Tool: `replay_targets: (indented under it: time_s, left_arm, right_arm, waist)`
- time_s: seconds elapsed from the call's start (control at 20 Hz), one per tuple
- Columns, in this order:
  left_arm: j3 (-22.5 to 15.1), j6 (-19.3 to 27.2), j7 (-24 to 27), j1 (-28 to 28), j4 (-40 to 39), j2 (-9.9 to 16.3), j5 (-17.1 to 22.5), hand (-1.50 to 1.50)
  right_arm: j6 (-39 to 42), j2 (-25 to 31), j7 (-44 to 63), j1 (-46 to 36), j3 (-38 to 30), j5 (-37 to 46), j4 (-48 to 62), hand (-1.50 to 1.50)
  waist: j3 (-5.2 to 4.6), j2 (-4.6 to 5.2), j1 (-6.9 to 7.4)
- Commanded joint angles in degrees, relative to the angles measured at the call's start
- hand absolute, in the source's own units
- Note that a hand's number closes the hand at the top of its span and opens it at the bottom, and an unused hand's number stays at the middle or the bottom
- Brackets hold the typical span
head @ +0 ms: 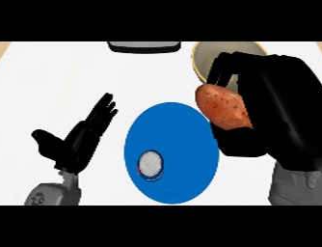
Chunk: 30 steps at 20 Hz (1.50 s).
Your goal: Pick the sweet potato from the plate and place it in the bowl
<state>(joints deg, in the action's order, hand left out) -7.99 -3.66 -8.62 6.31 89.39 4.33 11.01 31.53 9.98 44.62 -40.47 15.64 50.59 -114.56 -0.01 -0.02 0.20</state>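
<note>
looking down, head view:
writing: none can be read; the small round object [150,164] on the plate has a red and blue rim, but any marks on it are too small to tell.
sweet potato [222,108]: one, orange-brown, held off the plate, over the gap between the plate's right edge and the bowl.
right hand [277,103]: one, its fingers and thumb curled round the sweet potato, covering part of the bowl.
left hand [78,137]: one, fingers straight and spread, holding nothing, resting left of the plate.
plate [174,128]: one, blue, at the counter's middle.
bowl [207,55]: one, pale with a tan rim, beyond the plate to the right.
dark object [144,47]: one, at the far edge, cut off.
counter [50,77]: white.
</note>
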Motion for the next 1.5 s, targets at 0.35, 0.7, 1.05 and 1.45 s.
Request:
replay_targets:
  time_s: [0.35, 0.7, 1.05, 1.45]
  left_arm:
    - [-0.23, 0.55, -2.63, 0.7, 2.16, -1.24, -0.59, 0.0]
    - [0.15, -0.41, -1.02, 0.66, 0.83, -1.59, -0.53, 0.0]
    - [1.07, -3.25, 1.63, 0.72, -1.57, -0.17, -0.01, 0.0]
    - [-0.79, -1.52, -1.38, 3.29, -0.08, -1.83, -1.32, 0.0]
  right_arm:
    - [-14.9, 2.14, -16.42, -6.75, -11.35, 1.98, 25.44, 1.5]
    - [-24.27, 5.58, -28.79, -15.0, -15.72, 4.06, 49.7, 1.5]
    - [-36.04, 5.48, -33.76, -20.19, -13.88, 12.58, 72.61, 1.5]
    - [-38.9, 6.2, -36.04, -25.71, -23.64, 6.63, 90.92, -1.5]
  waist:
    - [0.01, 0.17, 0.52]
    - [0.0, 0.34, 0.99]
    - [-0.02, 0.93, 2.33]
    - [0.09, 1.62, 3.81]
